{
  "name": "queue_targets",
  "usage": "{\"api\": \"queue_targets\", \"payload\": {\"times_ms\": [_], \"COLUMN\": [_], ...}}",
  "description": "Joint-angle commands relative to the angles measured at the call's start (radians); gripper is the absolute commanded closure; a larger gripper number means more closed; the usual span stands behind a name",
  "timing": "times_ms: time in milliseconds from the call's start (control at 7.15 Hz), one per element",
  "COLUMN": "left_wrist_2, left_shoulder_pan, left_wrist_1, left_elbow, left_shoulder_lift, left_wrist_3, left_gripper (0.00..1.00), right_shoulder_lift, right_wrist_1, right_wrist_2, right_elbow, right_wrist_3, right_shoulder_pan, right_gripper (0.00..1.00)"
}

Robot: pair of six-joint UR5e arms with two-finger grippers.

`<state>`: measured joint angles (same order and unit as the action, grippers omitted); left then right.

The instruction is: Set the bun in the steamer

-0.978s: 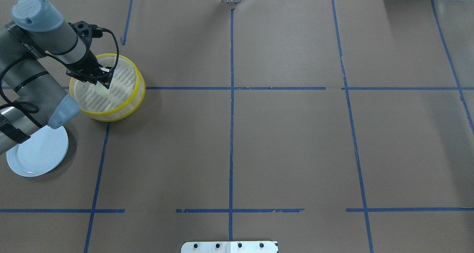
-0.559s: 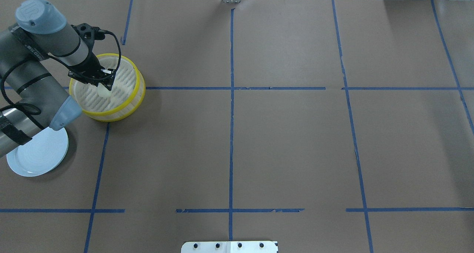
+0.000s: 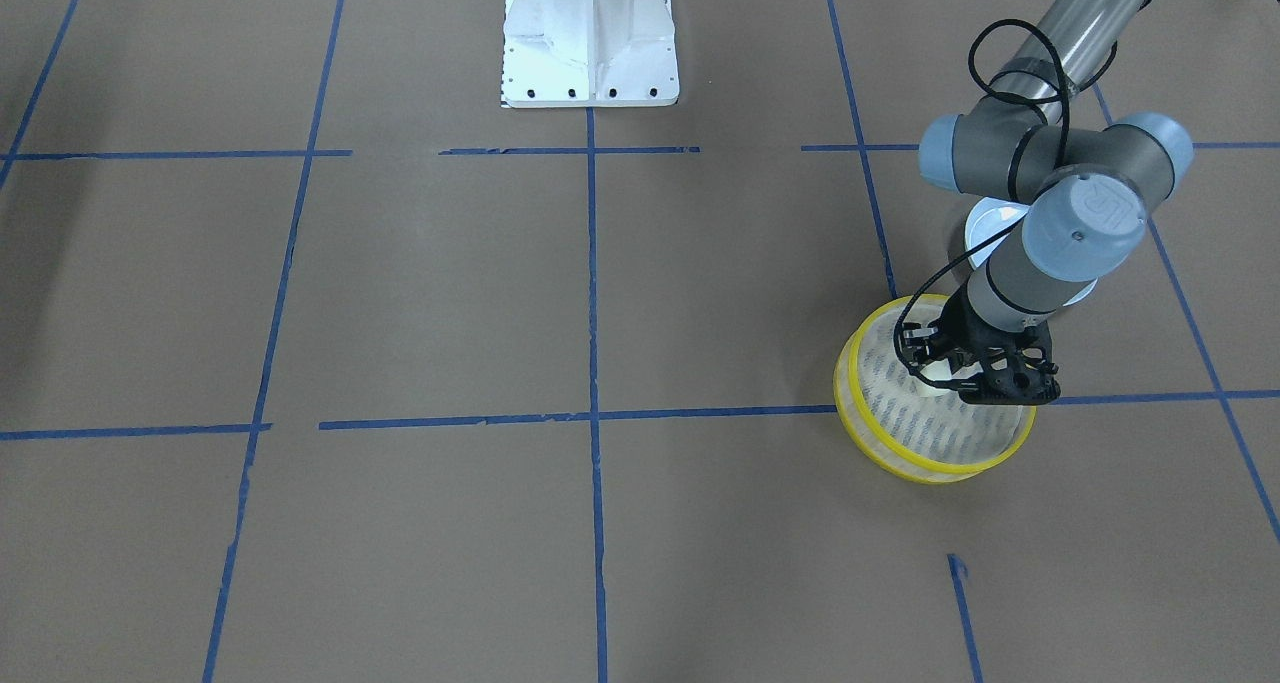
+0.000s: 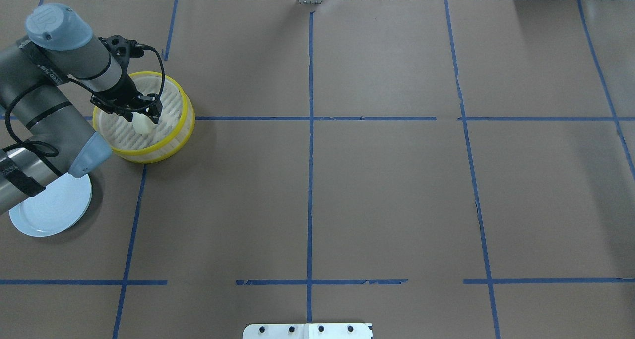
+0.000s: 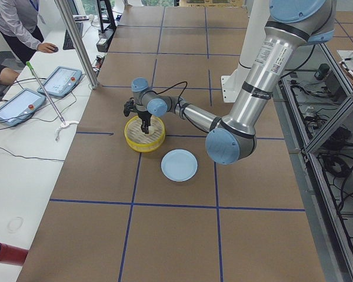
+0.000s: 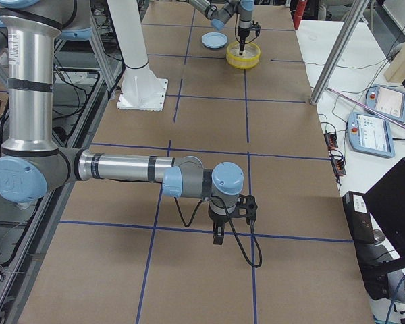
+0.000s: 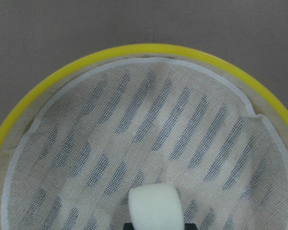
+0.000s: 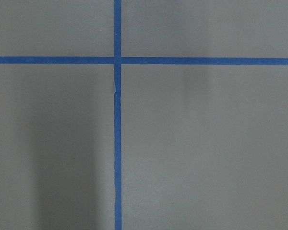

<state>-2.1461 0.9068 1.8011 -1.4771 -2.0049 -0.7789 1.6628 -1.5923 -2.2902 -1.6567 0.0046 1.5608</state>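
Left end of bench (image 4: 387, 190), viewed from above.
Yellow-rimmed steamer (image 4: 190, 118) near left end; pale blue plate (image 4: 54, 210) just beside it, toward robot-side edge. Left gripper (image 4: 146, 114) over steamer, fingers apart; right gripper (image 6: 218, 237) toward right end, opening impossible to tell. Bun (image 4: 142, 125) inside steamer, under left gripper.

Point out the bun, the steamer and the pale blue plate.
bun (image 4: 142, 125): overhead view, on its rounded top.
steamer (image 4: 187, 111): overhead view, on the right side of its yellow rim.
pale blue plate (image 4: 54, 207): overhead view, on its bare middle.
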Motion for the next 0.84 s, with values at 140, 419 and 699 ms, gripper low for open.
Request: {"api": "queue_targets", "payload": {"times_ms": [140, 419, 699], "left_wrist_2": [0.002, 0.002, -0.006], "left_shoulder_pan": [0.018, 0.099, 0.211], "left_wrist_1": [0.004, -0.012, -0.203], "left_elbow": [-0.021, -0.096, -0.225], "left_shoulder_lift": [-0.002, 0.008, 0.011], "left_wrist_3": [0.012, 0.015, 0.233], "left_gripper": [0.0, 0.0, 0.0], "right_shoulder_lift": [0.0, 0.0, 0.0], "right_wrist_1": [0.0, 0.0, 0.0], "right_wrist_2": [0.0, 0.0, 0.0], "right_elbow": [0.0, 0.0, 0.0], "right_wrist_3": [0.0, 0.0, 0.0], "right_shoulder_pan": [-0.001, 0.001, -0.001], "right_gripper": [0.0, 0.0, 0.0]}}
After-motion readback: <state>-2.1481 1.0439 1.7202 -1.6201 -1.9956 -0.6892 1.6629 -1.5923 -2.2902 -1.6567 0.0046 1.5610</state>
